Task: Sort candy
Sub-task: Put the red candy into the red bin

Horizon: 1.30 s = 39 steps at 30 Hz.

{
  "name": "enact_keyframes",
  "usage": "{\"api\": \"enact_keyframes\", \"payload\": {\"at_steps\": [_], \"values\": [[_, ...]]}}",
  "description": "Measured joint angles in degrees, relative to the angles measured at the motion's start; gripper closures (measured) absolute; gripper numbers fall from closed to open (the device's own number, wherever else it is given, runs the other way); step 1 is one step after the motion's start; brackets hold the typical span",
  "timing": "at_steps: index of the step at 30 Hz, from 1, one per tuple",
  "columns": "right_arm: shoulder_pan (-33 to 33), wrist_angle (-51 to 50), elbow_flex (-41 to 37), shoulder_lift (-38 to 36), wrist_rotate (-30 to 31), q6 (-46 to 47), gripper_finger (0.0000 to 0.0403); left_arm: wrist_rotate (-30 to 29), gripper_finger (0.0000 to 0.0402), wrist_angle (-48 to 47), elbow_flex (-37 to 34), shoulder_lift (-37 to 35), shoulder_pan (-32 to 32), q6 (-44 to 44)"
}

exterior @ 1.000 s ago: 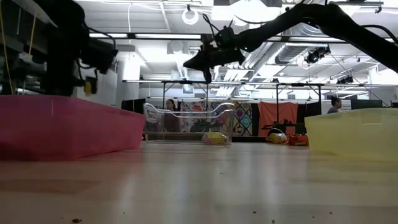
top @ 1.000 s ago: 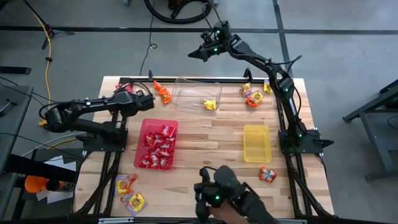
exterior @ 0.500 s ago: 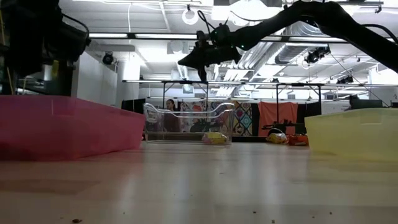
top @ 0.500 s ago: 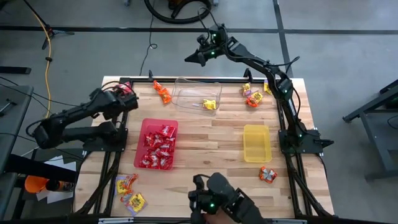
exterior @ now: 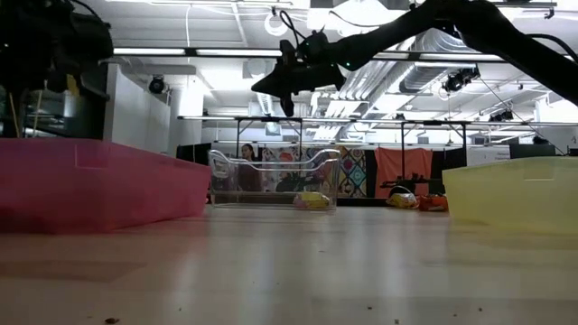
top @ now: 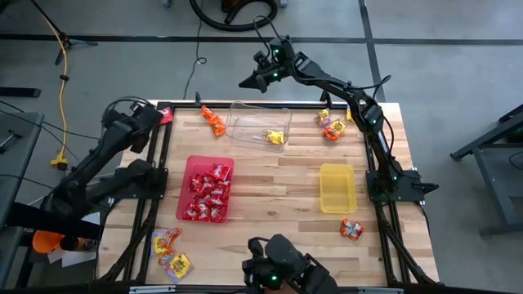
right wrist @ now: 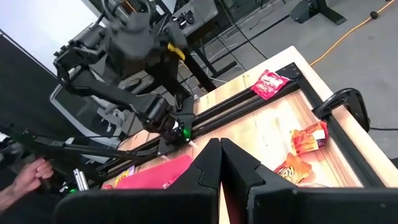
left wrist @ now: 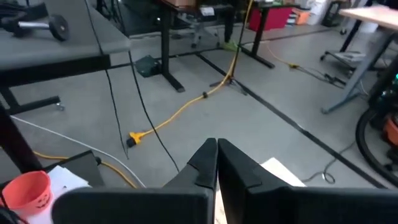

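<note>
The left claw (top: 122, 122) has swung back past the table's left edge, while the right claw (top: 245, 83) drifted farther left.

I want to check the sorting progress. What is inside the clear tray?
Inside the clear tray lies one yellow candy, near its right end. The rest of its floor shows bare wood through the plastic; nothing covers it.

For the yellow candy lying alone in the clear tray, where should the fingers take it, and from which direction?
Come straight down from above: the clear tray has walls all round, so a sideways approach looks blocked. The yellow candy lies flat on the floor near the tray's right end; pinching across its narrow middle seems safest. Both the left gripper and right gripper are shut and off the table.
</note>
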Motion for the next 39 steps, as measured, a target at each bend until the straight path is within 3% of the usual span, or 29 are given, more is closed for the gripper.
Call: {"api": "enact_keyframes", "payload": {"at_steps": [3, 7, 12, 16, 22, 26, 33, 36, 39], "values": [[0.0, -0.7, 0.0, 0.0, -0.1, 0.0, 0.0403, 2.4, 0.0402, 11.6, 0.0, -2.3, 4.5, 13.1], [0.0, -1.2, 0.0, 0.0, -0.2, -0.2, 0.0403, 7.7, 0.0402, 26.3, 0.2, -3.9, 12.5, 37.6], [0.0, -2.3, 0.0, 0.0, -0.5, -0.6, 0.0403, 15.4, 0.0402, 37.9, 0.2, -4.4, 26.6, 51.6], [0.0, -2.7, 0.0, 0.0, -2.0, -0.6, 0.0403, 32.0, 0.0402, 45.8, 0.2, -0.9, 39.6, 57.5], [0.0, -2.8, 0.0, 0.0, -2.2, -0.9, 0.0403, 61.4, 0.0401, 53.1, 0.7, 13.4, 54.1, 61.9], [0.1, -2.8, 0.0, 0.0, -2.2, 0.5, 0.0403, 73.6, 0.0401, 52.5, 2.9, 25.4, 57.0, 61.7], [0.9, -2.8, 0.0, 0.0, -2.0, 1.4, 0.0403, 91.7, 0.0401, 52.3, 9.7, 42.7, 56.7, 65.1], [1.5, -2.8, 0.0, 0.0, -2.0, 1.5, 0.0403, 95.7, 0.0401, 48.5, 12.8, 48.7, 56.1, 65.2], [2.0, -2.8, 0.0, 0.0, -1.5, 1.5, 0.0403, 95.9, 0.0401, 42.4, 15.9, 53.2, 55.1, 68.4]]}}
